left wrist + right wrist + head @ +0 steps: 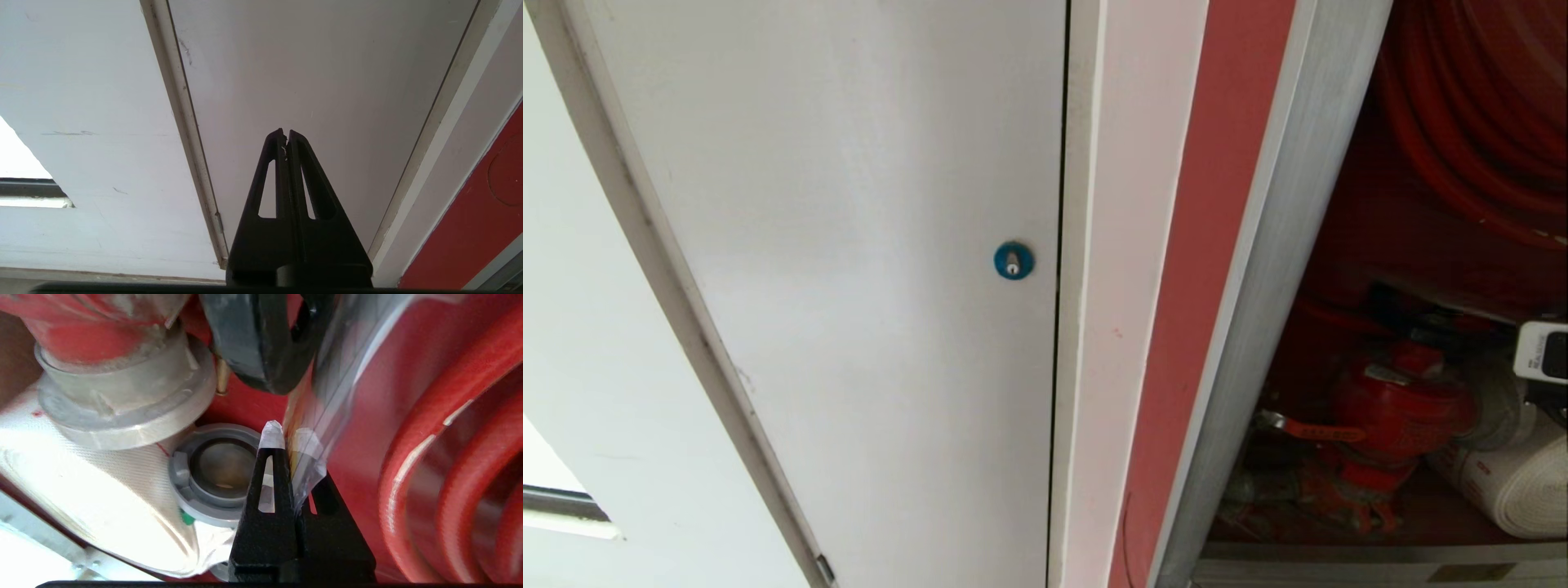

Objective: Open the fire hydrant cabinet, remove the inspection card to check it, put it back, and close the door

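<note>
Fire hydrant cabinet point(1282, 269): its brushed silver frame is running down the right part of the head view, and its red inside is showing open beyond the frame.
Hose reel point(1478, 106): red hose is lying coiled against the cabinet's upper right corner.
Hydrant valve point(1396, 408): the red valve is sitting low in the cabinet, near the bottom edge.
White rolled hose point(1515, 482): it is lying at the cabinet's lower right corner, just beside the valve.
White panel point(849, 286): a plain door with a blue round lock point(1014, 260) is filling the wall left of the cabinet frame.
Inspection card point(322, 388): a thin, glossy, see-through sleeve is hanging inside the cabinet between the metal hose couplings point(216, 469) and the red hose coils; its print cannot be read.
Right gripper point(291, 437): it is reaching into the cabinet, and its fingers are pinching the lower edge of the sleeve, which is crumpling between the tips.
Left gripper point(285, 134): it is hanging in front of the white panel, fingers pressed together and holding nothing.
</note>
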### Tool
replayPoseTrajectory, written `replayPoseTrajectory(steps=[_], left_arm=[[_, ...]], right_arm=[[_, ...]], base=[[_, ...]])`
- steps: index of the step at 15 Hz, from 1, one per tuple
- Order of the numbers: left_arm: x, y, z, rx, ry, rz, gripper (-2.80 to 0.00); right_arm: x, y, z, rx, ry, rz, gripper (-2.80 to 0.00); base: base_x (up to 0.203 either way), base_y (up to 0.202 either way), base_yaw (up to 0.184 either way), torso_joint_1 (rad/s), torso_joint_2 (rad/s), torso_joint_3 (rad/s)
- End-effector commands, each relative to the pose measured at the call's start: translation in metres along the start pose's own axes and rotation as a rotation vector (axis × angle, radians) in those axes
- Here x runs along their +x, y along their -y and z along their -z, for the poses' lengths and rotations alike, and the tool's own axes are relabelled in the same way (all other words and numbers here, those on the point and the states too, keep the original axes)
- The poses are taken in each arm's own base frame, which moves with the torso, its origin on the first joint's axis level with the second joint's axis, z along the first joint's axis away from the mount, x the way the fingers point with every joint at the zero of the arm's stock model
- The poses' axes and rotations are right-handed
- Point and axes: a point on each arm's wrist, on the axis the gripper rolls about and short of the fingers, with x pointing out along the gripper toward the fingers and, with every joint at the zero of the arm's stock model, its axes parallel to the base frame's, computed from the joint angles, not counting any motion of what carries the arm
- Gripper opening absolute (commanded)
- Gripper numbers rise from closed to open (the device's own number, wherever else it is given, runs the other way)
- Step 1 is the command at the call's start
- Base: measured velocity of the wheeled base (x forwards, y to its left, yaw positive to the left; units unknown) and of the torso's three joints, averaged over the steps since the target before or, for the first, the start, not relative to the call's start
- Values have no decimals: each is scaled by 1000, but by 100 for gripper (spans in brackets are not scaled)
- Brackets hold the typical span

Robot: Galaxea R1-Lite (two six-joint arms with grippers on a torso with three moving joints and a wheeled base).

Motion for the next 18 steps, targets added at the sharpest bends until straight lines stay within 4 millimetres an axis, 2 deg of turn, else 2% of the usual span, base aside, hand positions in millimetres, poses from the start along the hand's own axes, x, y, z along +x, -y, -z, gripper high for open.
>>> replayPoseTrajectory(steps=[1, 6, 11, 18], left_arm=[[0, 0, 2, 0, -4, 0, -280], [0, 0, 2, 0, -5, 1, -280], [0, 0, 2, 0, -4, 1, -280], [0, 0, 2, 0, -4, 0, -280]], right_arm=[[-5, -3, -1, -14, -13, 25, -280], [-27, -7, -3, -42, -26, 86, -280], [-75, -13, -9, -54, -47, 202, -280], [-124, -37, -19, -26, -50, 318, -280]], base=[[0, 0, 0, 0, 0, 0], [0, 0, 0, 0, 0, 0], [0, 0, 0, 0, 0, 0], [0, 0, 0, 0, 0, 0]])
